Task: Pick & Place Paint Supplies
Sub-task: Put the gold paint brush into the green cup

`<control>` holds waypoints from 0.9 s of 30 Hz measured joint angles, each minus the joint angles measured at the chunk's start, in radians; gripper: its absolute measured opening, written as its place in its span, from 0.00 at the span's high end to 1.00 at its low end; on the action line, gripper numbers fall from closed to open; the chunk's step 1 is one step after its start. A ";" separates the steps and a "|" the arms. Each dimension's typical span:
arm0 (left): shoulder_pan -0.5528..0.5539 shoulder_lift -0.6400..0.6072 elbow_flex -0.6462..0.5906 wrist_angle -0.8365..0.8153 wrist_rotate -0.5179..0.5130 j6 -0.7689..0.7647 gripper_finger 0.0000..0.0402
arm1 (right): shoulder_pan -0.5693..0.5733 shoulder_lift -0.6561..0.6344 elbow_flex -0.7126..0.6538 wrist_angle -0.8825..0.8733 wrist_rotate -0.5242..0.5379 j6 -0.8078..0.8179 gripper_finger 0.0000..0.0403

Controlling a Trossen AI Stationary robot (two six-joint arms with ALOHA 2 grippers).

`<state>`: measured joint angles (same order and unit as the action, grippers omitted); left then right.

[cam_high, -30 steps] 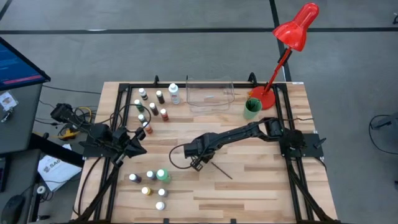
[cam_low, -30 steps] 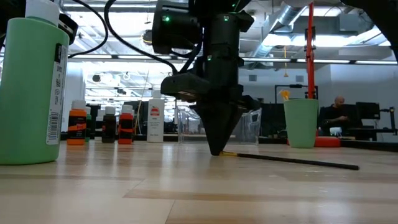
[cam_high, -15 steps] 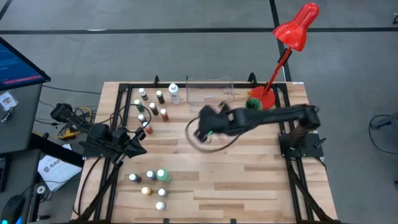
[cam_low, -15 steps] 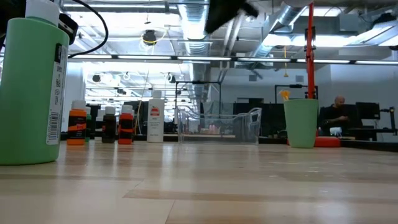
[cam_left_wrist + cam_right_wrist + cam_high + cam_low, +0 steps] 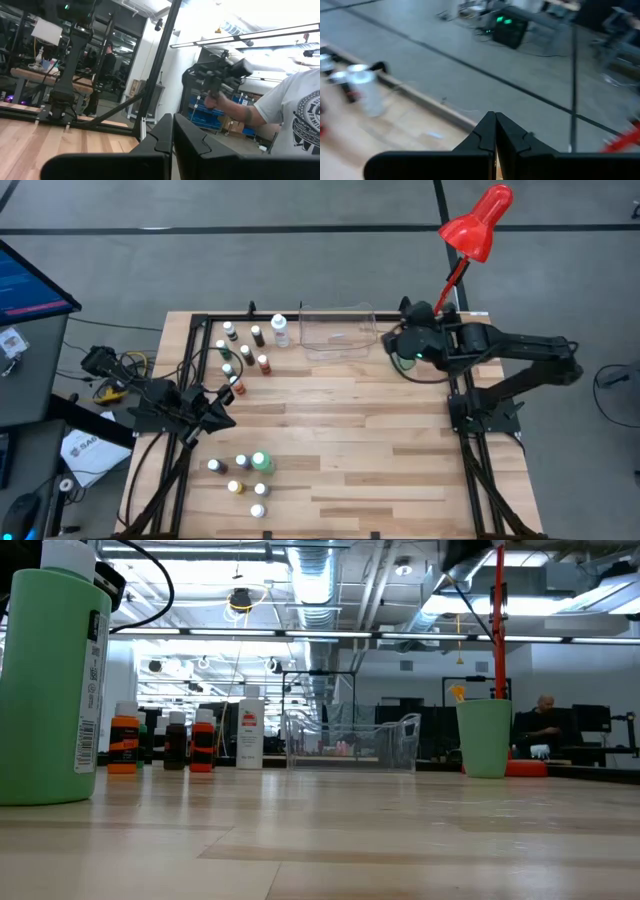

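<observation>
High view shows your right gripper (image 5: 404,346), fingers closed, now swung to the green cup (image 5: 404,356) at two o'clock; the brush has gone from the table (image 5: 380,450), likely ready to drop.

Not much can be read from here. The green bottle (image 5: 55,680) close up in the low view has a white label down its side with small print, too fine to make out. The white bottle (image 5: 250,732) farther back carries a red mark, also unreadable. In the left wrist view, a person's white T-shirt (image 5: 295,117) bears a round dark emblem with lettering around it, cut off at the edge; I cannot tell what it says.
</observation>
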<state>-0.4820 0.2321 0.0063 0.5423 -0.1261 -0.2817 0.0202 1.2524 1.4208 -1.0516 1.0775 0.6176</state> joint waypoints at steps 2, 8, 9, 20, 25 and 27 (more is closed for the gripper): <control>0.000 0.000 0.000 0.000 0.000 0.000 1.00 | -0.005 -0.073 -0.115 0.066 0.042 0.009 1.00; 0.000 0.000 0.000 0.000 0.000 0.000 1.00 | -0.020 -0.251 -0.418 0.346 0.104 -0.040 1.00; 0.000 0.000 0.000 0.000 0.000 0.000 1.00 | -0.025 -0.271 -0.458 0.400 0.106 -0.061 1.00; 0.000 0.000 0.000 0.002 0.000 0.000 1.00 | -0.078 -0.370 -0.766 0.868 0.116 -0.281 1.00; 0.000 0.000 0.000 0.002 0.000 0.000 1.00 | -0.118 -0.371 -0.809 0.944 0.080 -0.321 1.00; 0.000 0.000 0.000 0.002 0.000 0.000 1.00 | -0.127 -0.370 -0.815 0.941 0.075 -0.301 1.00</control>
<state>-0.4820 0.2321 0.0063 0.5442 -0.1257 -0.2817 -0.1072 0.8827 0.6059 -0.1102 1.1525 0.3170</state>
